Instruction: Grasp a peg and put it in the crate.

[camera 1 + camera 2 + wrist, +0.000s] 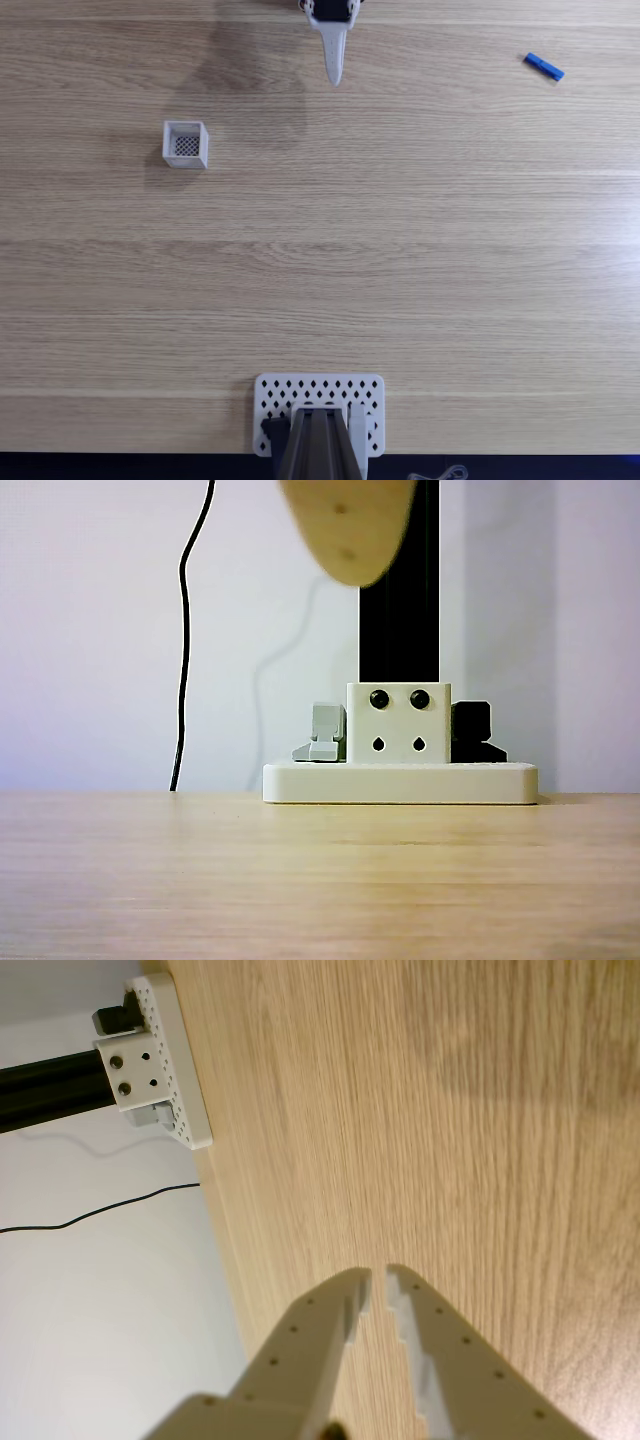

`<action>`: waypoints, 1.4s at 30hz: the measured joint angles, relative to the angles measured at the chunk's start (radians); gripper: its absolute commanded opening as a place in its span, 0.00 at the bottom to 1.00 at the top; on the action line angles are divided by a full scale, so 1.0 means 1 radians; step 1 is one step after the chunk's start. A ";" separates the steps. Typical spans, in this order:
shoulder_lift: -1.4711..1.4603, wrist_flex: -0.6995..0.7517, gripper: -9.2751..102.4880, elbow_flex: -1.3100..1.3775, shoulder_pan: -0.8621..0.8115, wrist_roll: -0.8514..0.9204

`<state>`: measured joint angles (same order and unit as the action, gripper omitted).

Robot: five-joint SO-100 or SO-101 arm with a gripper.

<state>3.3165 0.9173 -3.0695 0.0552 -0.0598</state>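
wood table (400, 260); peg (544, 66) far from crate (186, 144); gripper (378, 1282) nearly closed, empty

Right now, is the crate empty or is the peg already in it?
Empty. In the fixed view the crate shows only its dotted mesh bottom, and the blue peg lies on the table far to its right.

The gripper (378, 1282), jaws nearly closed and empty, hangs over the wooden table (450, 1160), well apart from the white perforated base plate (180, 1070).
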 measured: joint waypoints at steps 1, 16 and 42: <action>0.000 0.000 0.08 0.000 0.000 0.000; 0.000 0.000 0.08 0.000 0.000 0.000; -0.804 -0.301 0.08 0.322 0.078 0.701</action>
<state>2.5127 0.6167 -2.7474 0.1335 0.6412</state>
